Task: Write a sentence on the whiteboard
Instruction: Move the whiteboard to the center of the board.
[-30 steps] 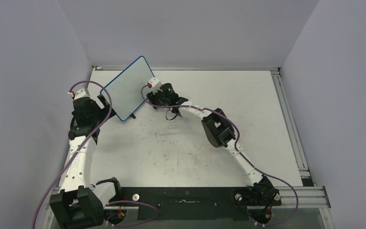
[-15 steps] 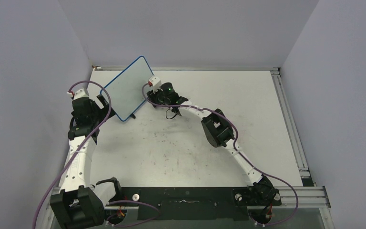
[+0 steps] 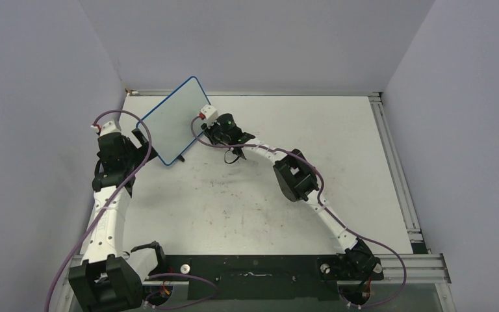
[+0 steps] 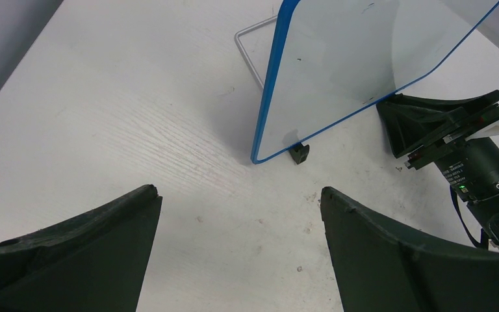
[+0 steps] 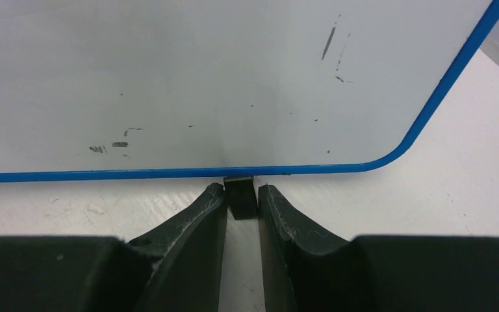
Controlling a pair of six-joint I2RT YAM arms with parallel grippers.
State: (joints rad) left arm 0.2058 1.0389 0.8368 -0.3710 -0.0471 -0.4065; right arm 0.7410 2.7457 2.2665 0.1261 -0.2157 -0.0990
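I have the white table (image 3: 266, 195) in front of me. The whiteboard (image 3: 172, 120) stands in its far left corner. It is upright but leaning back, and its long lower edge runs on a diagonal from near-left to far-right. The face I see through the right wrist camera carries only a few dark flecks and no lettering, and I see no marker anywhere.

Both arms reach toward the board. The left gripper (image 4: 237, 195) sits off the board's near-left end. It is spread about as wide as it goes and holds nothing, with bare table between it and the blue frame. The right gripper (image 5: 241, 192) is at the far-right end of the same lower edge, nosed in low against the writing face.

A thin wire stand (image 4: 238, 35) props the board from behind, on the side away from the right arm.

The black foot (image 5: 240, 205) under the frame sits squarely between the right fingers. They are drawn in narrow on either side of it, and I see no gap worth naming, so I read that claw as pinching the foot.

The board lies dead ahead of the right claw and touches it, with its long axis crossing the claw's line of reach. That makes the right arm the nearer one. I judge that any shift or turn of the board has to come from this hold, swinging about the free foot (image 4: 298, 153) at the other end.
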